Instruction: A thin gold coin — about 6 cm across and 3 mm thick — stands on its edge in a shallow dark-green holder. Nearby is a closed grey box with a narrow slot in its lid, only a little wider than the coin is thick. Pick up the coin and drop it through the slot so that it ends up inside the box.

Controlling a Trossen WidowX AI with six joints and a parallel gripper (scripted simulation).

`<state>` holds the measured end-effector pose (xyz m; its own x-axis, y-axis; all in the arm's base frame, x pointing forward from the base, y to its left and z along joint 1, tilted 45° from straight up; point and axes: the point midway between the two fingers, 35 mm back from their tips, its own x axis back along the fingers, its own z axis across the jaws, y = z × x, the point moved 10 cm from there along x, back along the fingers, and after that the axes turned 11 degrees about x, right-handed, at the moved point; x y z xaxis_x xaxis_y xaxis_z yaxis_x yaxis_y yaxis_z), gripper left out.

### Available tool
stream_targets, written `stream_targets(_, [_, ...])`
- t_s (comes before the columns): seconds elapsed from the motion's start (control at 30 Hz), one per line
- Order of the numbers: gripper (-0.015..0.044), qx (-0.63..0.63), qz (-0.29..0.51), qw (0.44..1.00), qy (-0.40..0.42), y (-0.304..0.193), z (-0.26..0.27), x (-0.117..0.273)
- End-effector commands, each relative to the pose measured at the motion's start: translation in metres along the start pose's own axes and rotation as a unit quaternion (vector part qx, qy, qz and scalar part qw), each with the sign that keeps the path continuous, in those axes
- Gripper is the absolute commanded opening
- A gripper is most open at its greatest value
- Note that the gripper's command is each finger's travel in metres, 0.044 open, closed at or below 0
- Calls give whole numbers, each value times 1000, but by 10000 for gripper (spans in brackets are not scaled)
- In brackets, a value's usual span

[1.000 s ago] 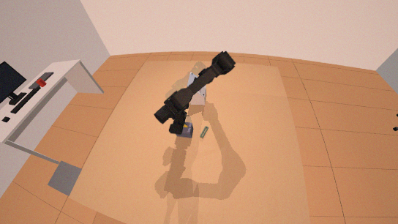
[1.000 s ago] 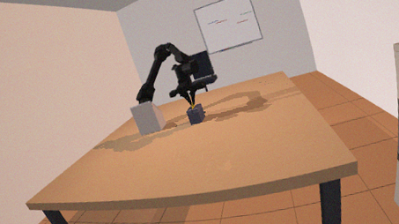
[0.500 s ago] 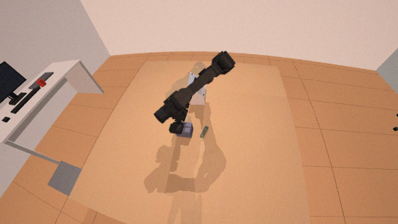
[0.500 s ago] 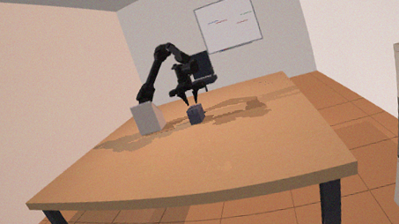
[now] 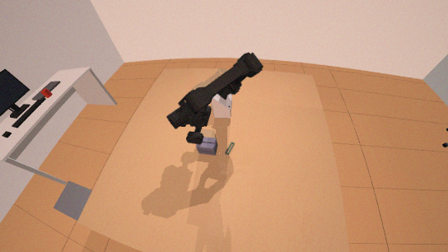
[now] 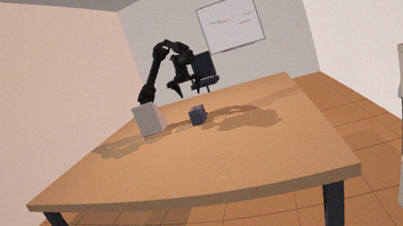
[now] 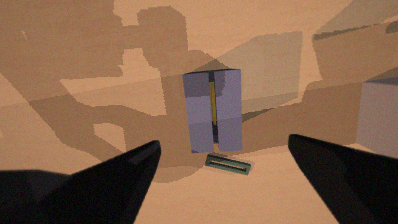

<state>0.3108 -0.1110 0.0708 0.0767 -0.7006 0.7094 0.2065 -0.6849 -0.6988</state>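
Claw (image 7: pixel 220 162) spread wide, nothing held, hanging above the box (image 7: pixel 212 110). Coin (image 7: pixel 214 104) seen as a thin gold line in the slot, at 12 o'clock from the claw; depth cannot be told. Risk, as judged: coin wedged edge-on in the tight slot and not dropped through. Box matte grey, blocky; holder (image 7: pixel 229 165) shallow, dark green, at 6 o'clock from the box on the smooth tan counter (image 7: pixel 75 30).

Coin (image 7: pixel 214 102) lodged in the slot of the box (image 7: pixel 230 112). Holder (image 7: pixel 228 165) just beside the box on the table (image 6: pixel 214 162). Gripper (image 7: pixel 225 175) spread wide above both.
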Motion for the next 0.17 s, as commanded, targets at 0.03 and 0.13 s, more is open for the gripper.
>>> stream_targets(0.03, [440, 4, -2, 1000, -1, -2, 0, 6])
stream_targets(0.13, [440, 4, -2, 1000, -1, -2, 0, 6])
